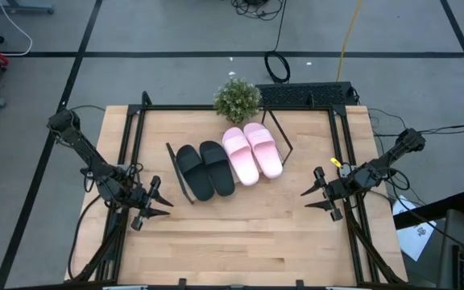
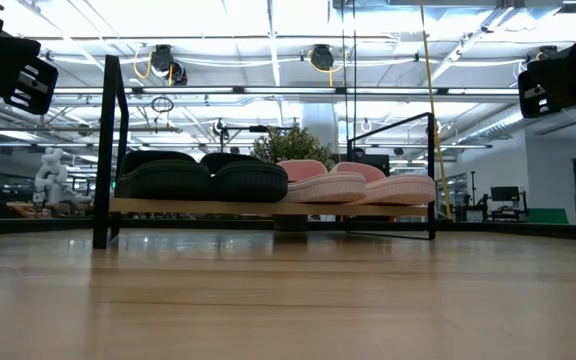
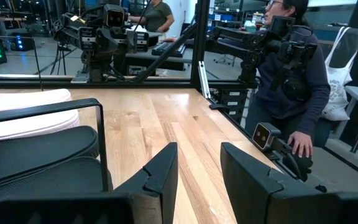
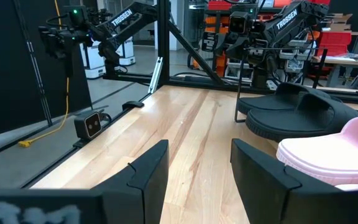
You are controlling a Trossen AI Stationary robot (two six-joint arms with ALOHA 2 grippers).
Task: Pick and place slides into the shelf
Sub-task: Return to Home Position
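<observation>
Open, empty left claw (image 1: 158, 203) and right claw (image 1: 315, 192) flank the shelf (image 1: 177, 171) (mid-frame); a stray swing could jostle slides (image 1: 217, 167).

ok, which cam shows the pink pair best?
High view: the pink pair shows whole from above, side by side on the shelf, right of the black pair. Low view gives only its side profile. Each wrist view catches only part of it.
</observation>
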